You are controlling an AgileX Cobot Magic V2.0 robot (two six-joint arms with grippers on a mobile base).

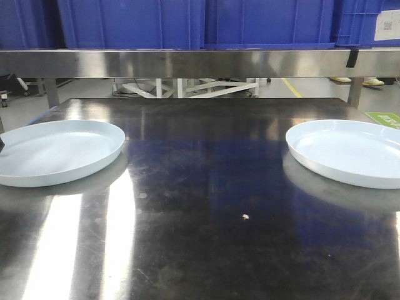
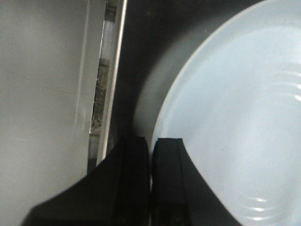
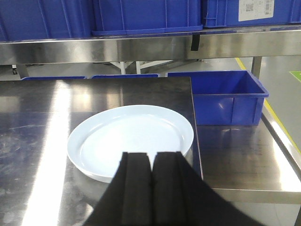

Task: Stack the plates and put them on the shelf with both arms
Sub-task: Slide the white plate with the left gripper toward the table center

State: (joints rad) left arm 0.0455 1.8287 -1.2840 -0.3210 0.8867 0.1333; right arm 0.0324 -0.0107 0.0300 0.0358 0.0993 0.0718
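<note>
Two pale bluish-white plates lie flat and apart on the dark steel tabletop (image 1: 200, 206): the left plate (image 1: 56, 153) and the right plate (image 1: 350, 150). The shelf rail (image 1: 200, 62) runs across the back above them. In the left wrist view my left gripper (image 2: 151, 139) is shut on the left plate's (image 2: 235, 117) rim, holding it between its fingers. My right gripper (image 3: 151, 153) is shut and empty, its tips over the near rim of the right plate (image 3: 131, 136). Only a dark bit of my left gripper shows in the front view.
Blue plastic crates (image 1: 187, 22) stand on the shelf above the rail. Another blue crate (image 3: 221, 96) sits low, right of the table's edge. A small white crumb (image 1: 245, 216) lies mid-table. Past the table's left edge is a pale floor (image 2: 42, 117).
</note>
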